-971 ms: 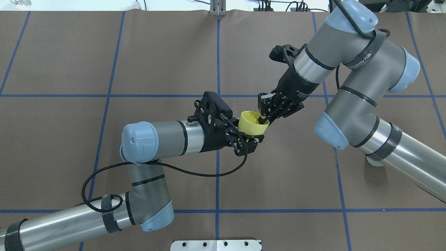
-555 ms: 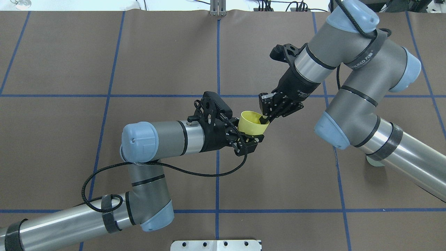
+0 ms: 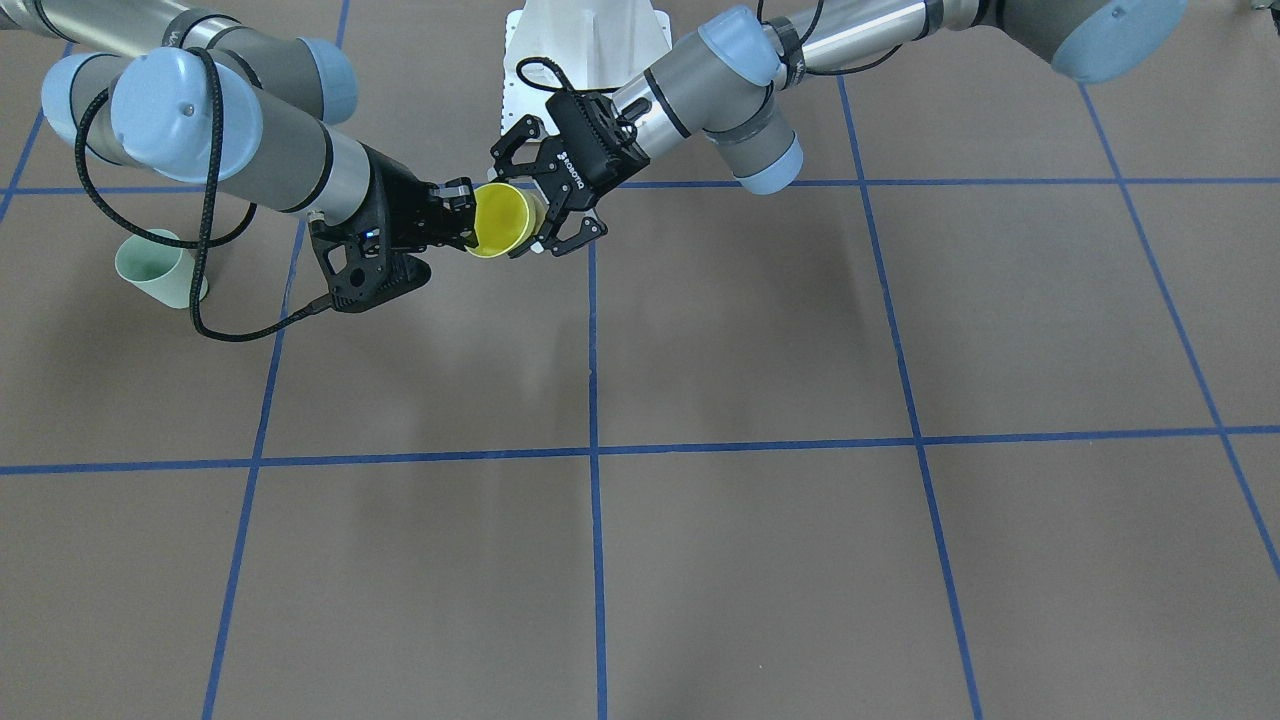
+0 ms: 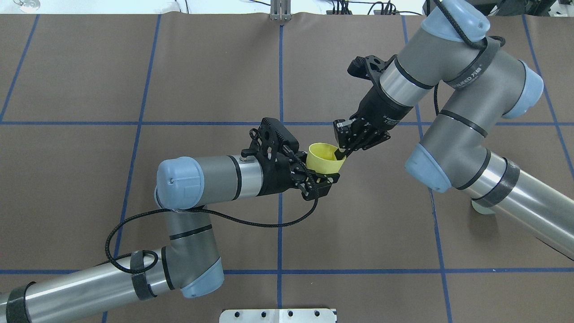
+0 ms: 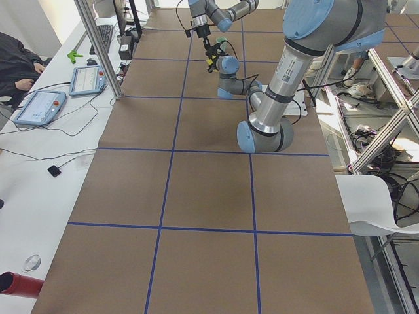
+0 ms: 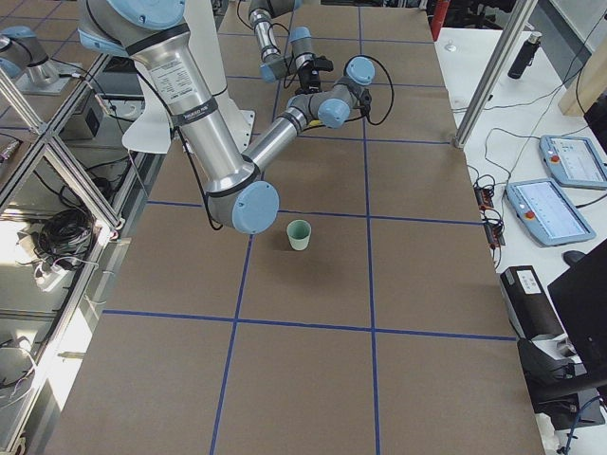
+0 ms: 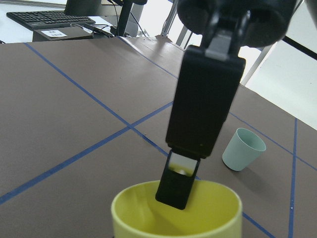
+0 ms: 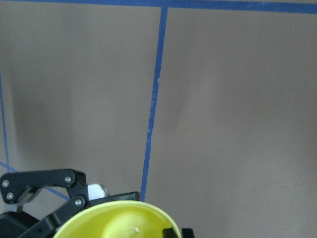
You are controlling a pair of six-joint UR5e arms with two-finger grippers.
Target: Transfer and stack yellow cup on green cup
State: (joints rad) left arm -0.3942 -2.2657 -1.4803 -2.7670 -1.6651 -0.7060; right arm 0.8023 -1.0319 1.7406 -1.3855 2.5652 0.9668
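Fingers of the left gripper (image 4: 326, 169) clamp the yellow cup (image 4: 323, 160) mid-frame overhead. The right gripper (image 4: 339, 154) has one finger inside the rim; I cannot tell if it pinches. Nothing has visibly shifted in a second, so the handover seems unfinished. The green cup (image 3: 158, 272) waits at the front view's left edge.

We find even, diffuse overhead light in all views. Shadows on the brown table (image 3: 760, 330) are soft and faint. A mild sheen marks the metal arm tubes (image 4: 529, 197). In the left wrist view the near yellow cup (image 7: 208, 219) is slightly soft. The right wrist view is soft throughout. Side views bend lines at the edges.
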